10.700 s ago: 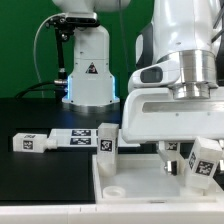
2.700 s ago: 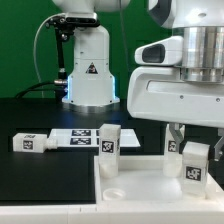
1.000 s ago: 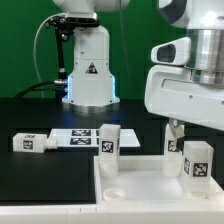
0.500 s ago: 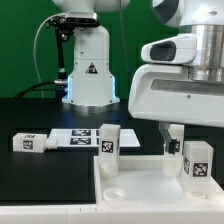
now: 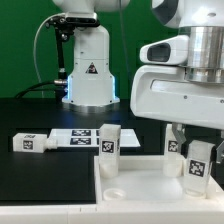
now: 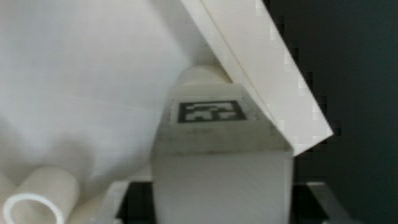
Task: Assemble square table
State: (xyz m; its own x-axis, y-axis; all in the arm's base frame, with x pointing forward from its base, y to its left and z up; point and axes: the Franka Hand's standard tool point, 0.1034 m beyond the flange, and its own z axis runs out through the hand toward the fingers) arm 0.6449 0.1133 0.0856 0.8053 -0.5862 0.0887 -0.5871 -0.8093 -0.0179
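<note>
Top (image 5: 140,195): a white square slab lies flat on the black table (image 5: 40,172), at the front of the exterior view. A round socket (image 5: 113,190) shows near its corner on the exterior view's left.
Right leg (image 5: 197,164): a white block stands upright over the top at the exterior view's right, its black-and-white tag facing the camera. In the wrist view it sits against the rim of the top, near a socket.
Gripper (image 6: 217,200): it hangs directly over the right leg, jaws narrow, one dark finger (image 6: 317,200) on each side of the block. They press it.
Back leg (image 5: 173,147): a tagged block just beside the right leg and behind it, partly hidden by the gripper.
Mid leg (image 5: 108,140): it stands upright just inside the top's far edge, well apart from the gripper.
Flat leg (image 5: 30,142): it lies on its side on the table at the exterior view's left.
Marker board (image 5: 72,138): a flat white strip with tags between the flat leg and the mid leg.
Base (image 5: 88,70): a white pedestal with a warning triangle stands at the back of the table.
</note>
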